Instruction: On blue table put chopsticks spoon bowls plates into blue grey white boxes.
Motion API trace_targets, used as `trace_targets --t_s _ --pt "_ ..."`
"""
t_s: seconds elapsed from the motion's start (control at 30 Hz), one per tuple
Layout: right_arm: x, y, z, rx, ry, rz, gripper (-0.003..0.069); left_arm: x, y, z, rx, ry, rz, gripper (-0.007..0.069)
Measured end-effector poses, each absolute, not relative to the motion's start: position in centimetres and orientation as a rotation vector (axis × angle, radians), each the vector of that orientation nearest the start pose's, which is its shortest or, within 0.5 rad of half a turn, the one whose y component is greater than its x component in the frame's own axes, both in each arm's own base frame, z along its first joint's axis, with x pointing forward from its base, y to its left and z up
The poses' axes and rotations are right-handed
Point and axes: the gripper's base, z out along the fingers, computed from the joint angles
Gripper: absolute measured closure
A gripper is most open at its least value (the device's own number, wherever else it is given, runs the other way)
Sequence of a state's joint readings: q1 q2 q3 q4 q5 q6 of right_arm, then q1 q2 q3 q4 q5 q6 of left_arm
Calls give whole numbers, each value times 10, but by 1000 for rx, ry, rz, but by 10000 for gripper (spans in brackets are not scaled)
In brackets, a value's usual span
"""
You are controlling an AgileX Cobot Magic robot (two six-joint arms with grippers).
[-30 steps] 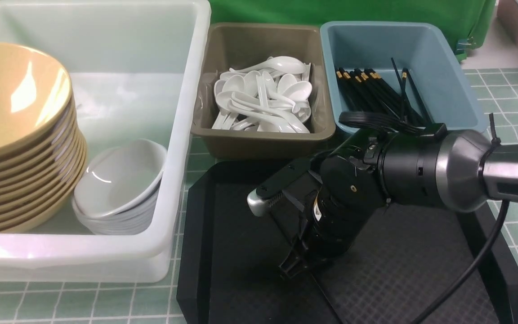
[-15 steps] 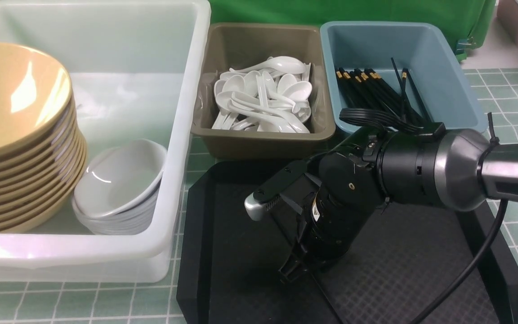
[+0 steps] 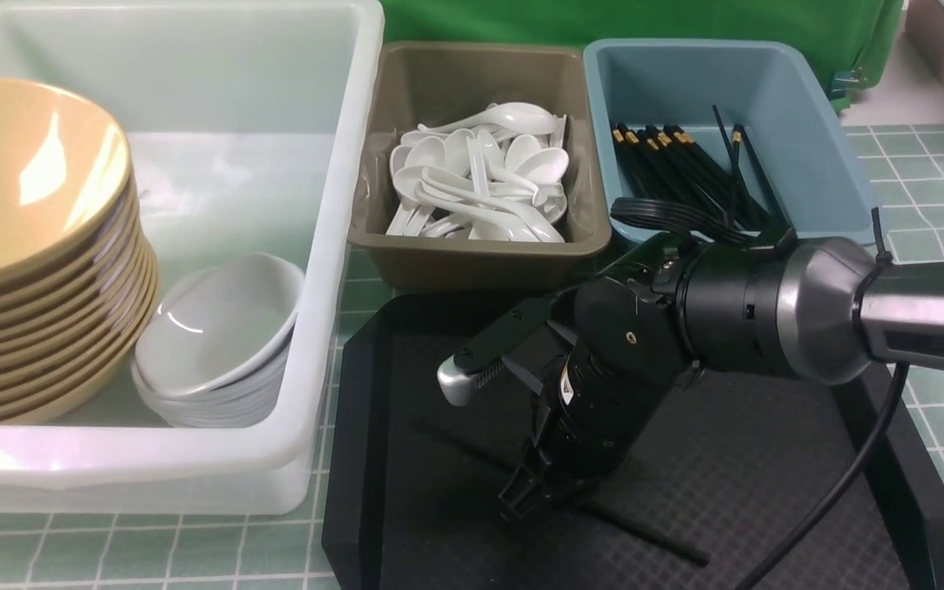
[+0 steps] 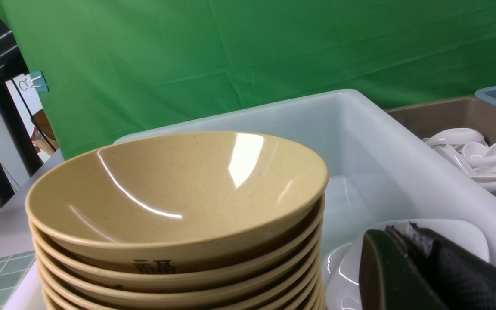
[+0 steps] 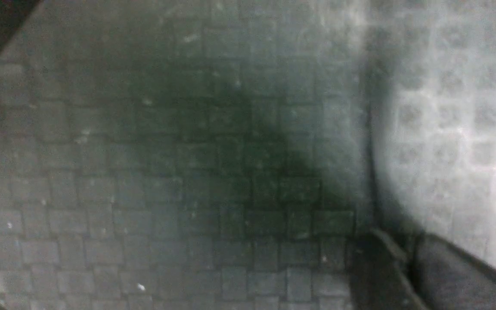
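Chopstick [image 3: 648, 534], black, lies aslant on the black tray [image 3: 357, 459] in my front view; my right gripper [image 3: 515, 498] is down over its middle, with a length showing on either side. The claw's grip is hidden from this angle. Beyond the tray, the blue box [image 3: 800, 98] holds a bunch of black chopsticks [image 3: 673, 168], and the grey-brown box [image 3: 480, 266] beside it holds white spoons [image 3: 480, 180]. On the left, the white box [image 3: 333, 205] has tan bowls [image 3: 29, 188] stacked next to nested white bowls [image 3: 222, 328]. Left wrist view: left gripper [image 4: 403, 234] clenched, its tips together and nothing visible between them, in front of the white bowls; the tan stack is near. Right wrist view: blurred and dim. I make out woven tray texture and a dark band meeting the fingertips, but I cannot tell whether the right claw is released or clenched on the chopstick.
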State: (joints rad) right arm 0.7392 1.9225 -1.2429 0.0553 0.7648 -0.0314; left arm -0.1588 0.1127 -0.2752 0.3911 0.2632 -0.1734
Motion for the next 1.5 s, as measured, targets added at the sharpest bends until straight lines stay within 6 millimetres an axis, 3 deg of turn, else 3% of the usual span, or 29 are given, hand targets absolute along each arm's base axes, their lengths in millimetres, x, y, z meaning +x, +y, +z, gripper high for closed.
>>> trace_targets --t_s 0.17,0.3,0.43,0.5,0.53,0.57,0.6,0.63,0.67,0.73,0.77,0.83,0.97,1.0,1.07,1.13,1.27,1.37,1.5 --pt "274 255 164 -1077 2739 174 460 53 1 277 206 1553 114 622" --pt "274 254 166 -1125 2710 167 569 53 1 277 205 1553 113 622" --pt "270 251 177 -1120 2686 179 600 53 1 277 203 1554 111 622" --pt "266 246 212 -1087 2567 226 600 53 1 277 204 1555 112 622" --pt "266 246 216 -1085 2552 229 600 53 1 277 204 1555 112 622" --pt "267 238 250 -1018 2416 273 600 53 1 277 204 1556 112 622" --pt "269 232 269 -972 2333 287 600 53 1 277 204 1556 112 622" --pt "271 225 282 -934 2278 290 601 53 1 277 203 1556 112 622" --pt "272 226 283 -931 2267 290 601 53 1 277 203 1556 112 622" --pt "292 199 318 -765 2053 273 601 53 1 277 203 1556 111 622" --pt "292 196 320 -757 2050 268 601 53 1 277 203 1556 111 622" --pt "322 170 335 -583 1867 240 603 53 1 276 203 1557 112 622" --pt "357 148 327 -447 1747 206 601 53 1 276 203 1557 112 622" --pt "375 140 311 -409 1752 187 593 53 1 275 200 1561 106 622" --pt "384 136 302 -390 1773 177 584 53 1 275 196 1564 99 622" --pt "408 122 272 -326 1896 164 529 54 0 270 184 1581 80 622" --pt "419 109 245 -252 2087 161 414 55 0 263 171 1616 65 622" --pt "411 105 256 -270 2206 137 384 55 0 260 161 1642 60 622" --pt "373 101 300 -357 2236 103 479 55 1 259 157 1650 60 622"
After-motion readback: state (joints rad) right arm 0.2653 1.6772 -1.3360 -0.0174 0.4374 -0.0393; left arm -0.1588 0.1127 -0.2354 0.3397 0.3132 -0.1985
